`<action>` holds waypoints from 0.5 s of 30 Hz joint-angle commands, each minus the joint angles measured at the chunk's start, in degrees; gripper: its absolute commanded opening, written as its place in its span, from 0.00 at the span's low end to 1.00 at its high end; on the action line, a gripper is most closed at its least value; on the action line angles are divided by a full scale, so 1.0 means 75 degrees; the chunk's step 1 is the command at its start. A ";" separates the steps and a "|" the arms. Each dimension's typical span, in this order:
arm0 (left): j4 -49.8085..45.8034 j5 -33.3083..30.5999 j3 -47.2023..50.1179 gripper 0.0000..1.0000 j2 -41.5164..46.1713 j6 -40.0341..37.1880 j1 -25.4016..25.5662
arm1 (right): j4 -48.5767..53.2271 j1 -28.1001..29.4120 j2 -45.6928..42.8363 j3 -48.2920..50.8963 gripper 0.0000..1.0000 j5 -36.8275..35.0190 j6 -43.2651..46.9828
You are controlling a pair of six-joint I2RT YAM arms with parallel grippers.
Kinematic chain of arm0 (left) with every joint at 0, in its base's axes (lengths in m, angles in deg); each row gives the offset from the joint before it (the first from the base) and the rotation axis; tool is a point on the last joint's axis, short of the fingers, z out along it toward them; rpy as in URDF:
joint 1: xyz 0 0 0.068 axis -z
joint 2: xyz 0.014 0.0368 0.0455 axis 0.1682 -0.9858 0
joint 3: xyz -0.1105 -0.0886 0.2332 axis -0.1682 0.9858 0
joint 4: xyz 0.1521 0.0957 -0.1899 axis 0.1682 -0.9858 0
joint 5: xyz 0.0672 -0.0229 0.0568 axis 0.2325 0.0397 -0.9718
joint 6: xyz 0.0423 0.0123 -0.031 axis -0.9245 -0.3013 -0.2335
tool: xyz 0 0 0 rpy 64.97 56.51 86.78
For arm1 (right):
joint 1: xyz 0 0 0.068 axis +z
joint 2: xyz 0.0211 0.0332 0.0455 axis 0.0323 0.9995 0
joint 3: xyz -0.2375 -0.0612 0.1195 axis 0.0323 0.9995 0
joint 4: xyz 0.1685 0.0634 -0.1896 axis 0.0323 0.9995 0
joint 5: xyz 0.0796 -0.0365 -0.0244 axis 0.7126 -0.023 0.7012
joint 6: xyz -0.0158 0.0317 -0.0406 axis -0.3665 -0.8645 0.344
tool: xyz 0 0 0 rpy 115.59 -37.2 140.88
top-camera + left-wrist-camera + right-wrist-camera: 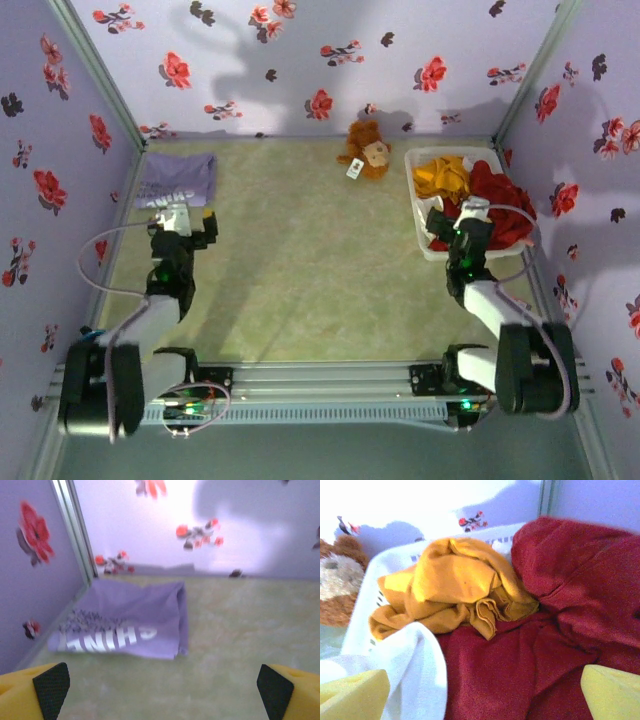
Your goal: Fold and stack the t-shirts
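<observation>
Lavender t-shirt (178,180) lies flat past the left gripper (187,214), which is wide open and empty. It sits at the table's (300,280) far-left corner, long axis left-right. Left wrist view shows its white lettering (107,639) upside down along the near edge. Right gripper (452,222), wide open and empty, hangs over red cloth (560,630). Orange-yellow t-shirt (455,585) is crumpled beyond it in the basket (360,630), no clear axis.

A lab test booth: flowered wall panels (320,60) held in metal posts (98,75), a green mat (300,280), robot arms (165,300) bolted to a rail (320,378) at 6 o'clock.
</observation>
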 commanded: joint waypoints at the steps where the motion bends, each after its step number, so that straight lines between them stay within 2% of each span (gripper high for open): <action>1: -0.2511 -0.0266 -0.0773 1.00 0.0864 0.0507 0.0208 | 0.2182 0.0073 -0.0941 -0.0195 0.99 -0.0356 -0.0289; 3: -0.3352 -0.0217 -0.1285 0.99 0.1013 0.0802 0.0585 | 0.3250 0.0073 -0.1354 -0.0642 0.99 -0.0330 -0.0644; 7: -0.4369 0.0025 -0.2361 0.99 0.0527 0.1653 0.2129 | 0.6165 0.0075 -0.1450 -0.2374 0.99 -0.0423 -0.1740; 10: -0.4357 0.0190 -0.2962 0.99 -0.0328 0.2606 0.3493 | 0.8040 0.0057 -0.0782 -0.3886 0.99 -0.0212 -0.2111; 13: -0.3980 -0.0053 -0.3478 0.99 -0.1234 0.2833 0.4750 | 0.9754 0.0012 0.0332 -0.5567 0.99 0.0702 -0.2098; 15: -0.3709 -0.0086 -0.3863 0.99 -0.1783 0.2957 0.5318 | 1.0476 -0.0006 0.1035 -0.6471 0.99 0.1331 -0.1929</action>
